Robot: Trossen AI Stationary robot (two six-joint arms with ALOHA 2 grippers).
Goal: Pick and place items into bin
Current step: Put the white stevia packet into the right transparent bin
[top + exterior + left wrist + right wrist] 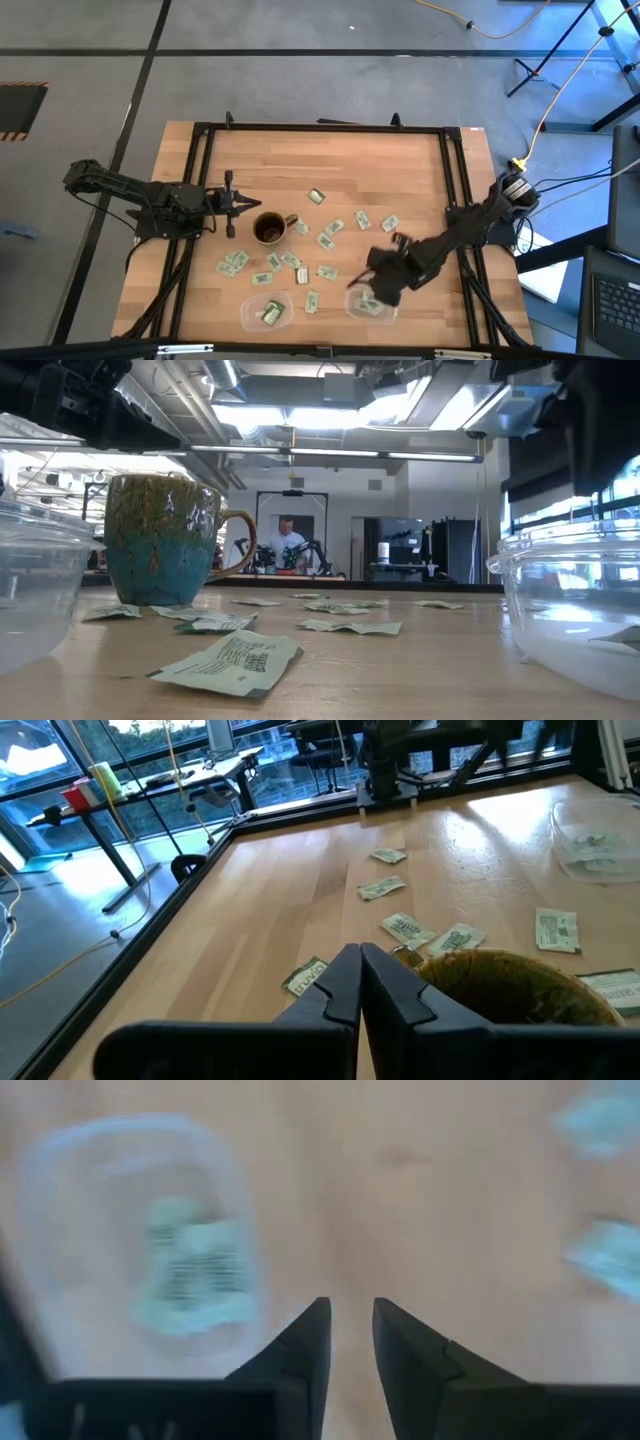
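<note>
Pale green and white packets (327, 241) lie scattered flat across the wooden table (280, 160), most of them in a loose band just ahead of my right gripper (364, 290) and off toward the mug (270, 229). A few already sit in the two clear bins: one or two in the right bin (372, 307), directly under my right gripper, and one in the left bin (267, 311), well off to that gripper's far side along the near edge of the table.

Right gripper (349, 1320): hanging over the right bin's edge, fingers (310, 1342) parted with a narrow gap, nothing between them. In its wrist view the bin (140, 1230) with packets (190, 1270) inside sits just beside the fingertips, and bare wood shows through the gap. Two more packets (605, 1255) lie on the table to the other side.

Left gripper (245, 204): waiting raised at the left side of the table, fingers (338, 982) pressed together, holding nothing. The mug (510, 985) stands just beyond its tips, apart from them. One packet (305, 976) lies well beyond the fingertips, several more (405, 928) past the mug.

Low view: mug (165, 538) upright, handle turned toward the right bin (575, 610); one packet (232, 663) close to the lens. A person (288, 545) stands in the room behind the table.
</note>
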